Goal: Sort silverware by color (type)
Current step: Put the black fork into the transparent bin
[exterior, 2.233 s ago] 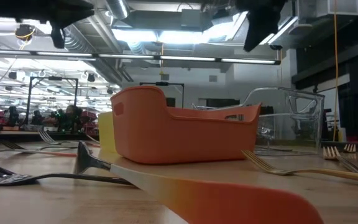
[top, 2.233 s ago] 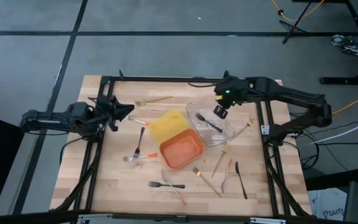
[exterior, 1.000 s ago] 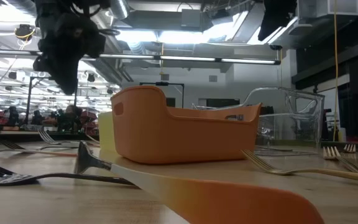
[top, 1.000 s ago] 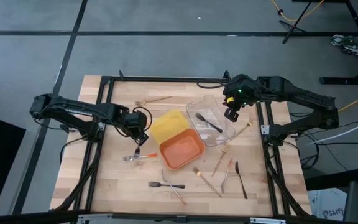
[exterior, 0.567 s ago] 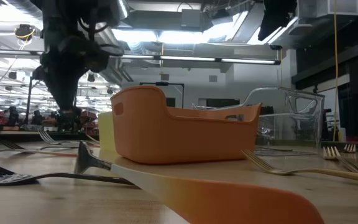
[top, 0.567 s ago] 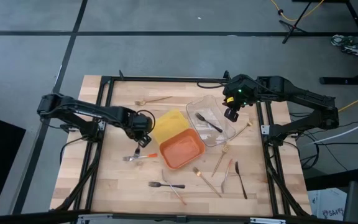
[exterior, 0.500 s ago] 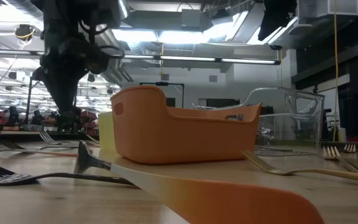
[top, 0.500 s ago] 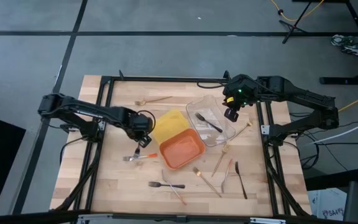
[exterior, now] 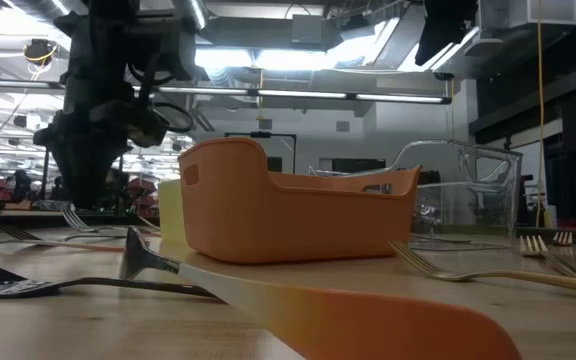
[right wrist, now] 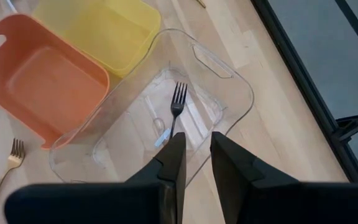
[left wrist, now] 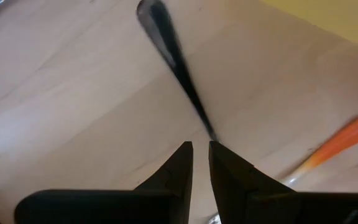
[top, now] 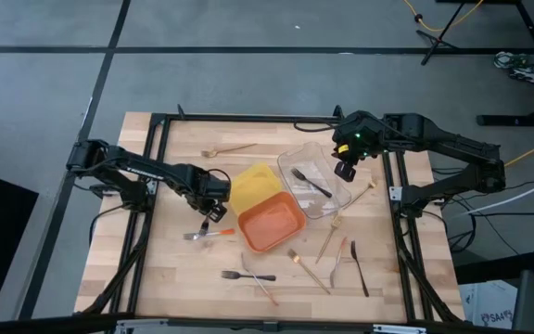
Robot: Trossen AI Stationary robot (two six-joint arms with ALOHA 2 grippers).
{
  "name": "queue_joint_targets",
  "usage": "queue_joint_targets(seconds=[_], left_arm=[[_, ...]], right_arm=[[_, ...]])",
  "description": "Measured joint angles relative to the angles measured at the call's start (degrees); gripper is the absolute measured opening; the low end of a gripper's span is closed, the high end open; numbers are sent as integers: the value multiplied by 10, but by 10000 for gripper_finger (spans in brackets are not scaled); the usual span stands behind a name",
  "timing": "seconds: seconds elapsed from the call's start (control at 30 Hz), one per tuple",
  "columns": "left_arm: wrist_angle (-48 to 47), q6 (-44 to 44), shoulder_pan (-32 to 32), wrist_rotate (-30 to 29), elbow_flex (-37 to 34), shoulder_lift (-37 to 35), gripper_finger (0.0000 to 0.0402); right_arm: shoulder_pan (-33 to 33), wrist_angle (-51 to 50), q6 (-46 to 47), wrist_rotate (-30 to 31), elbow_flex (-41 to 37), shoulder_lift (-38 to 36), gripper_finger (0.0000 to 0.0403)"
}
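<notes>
1. Wooden planks form the table (top: 174, 278), which stands on a grey floor in the high view; in the low view we see a hall with ceiling lights behind it.
2. We see three trays in the middle of the high view: the yellow tray (top: 251, 185), the orange tray (top: 271, 224) touching it at lower right, and the clear tray (top: 315, 181) to the right.
3. One black fork (right wrist: 174, 111) lies inside the clear tray.
4. We find the left gripper (top: 212, 211) low over the table, just left of the yellow tray. Its fingers (left wrist: 180, 165) stand with only a thin gap between them, and the thin neck of another black fork (left wrist: 171, 53) lies right at this gap; we cannot tell if they pinch it.
5. Near this gripper, toward lower left, lies an orange-handled fork (top: 204, 235).
6. The right gripper (top: 345, 170) hangs above the upper right edge of the clear tray, its fingers (right wrist: 174, 163) slightly apart and holding nothing.
7. More silverware lies in the lower part of the high view: a third black fork (top: 247, 276), gold forks (top: 329, 239) and a black utensil (top: 359, 268). One gold fork (top: 229, 148) lies near the upper edge of the table.
</notes>
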Motion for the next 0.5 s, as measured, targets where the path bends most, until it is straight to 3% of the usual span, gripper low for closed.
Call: queue_joint_targets(seconds=[0.37, 0.5], left_arm=[[18, 0, 0, 5, 0, -1, 47], [18, 0, 0, 5, 0, -1, 72]], right_arm=[[0, 0, 0, 0, 0, 0, 67], [0, 0, 0, 0, 0, 0, 67]])
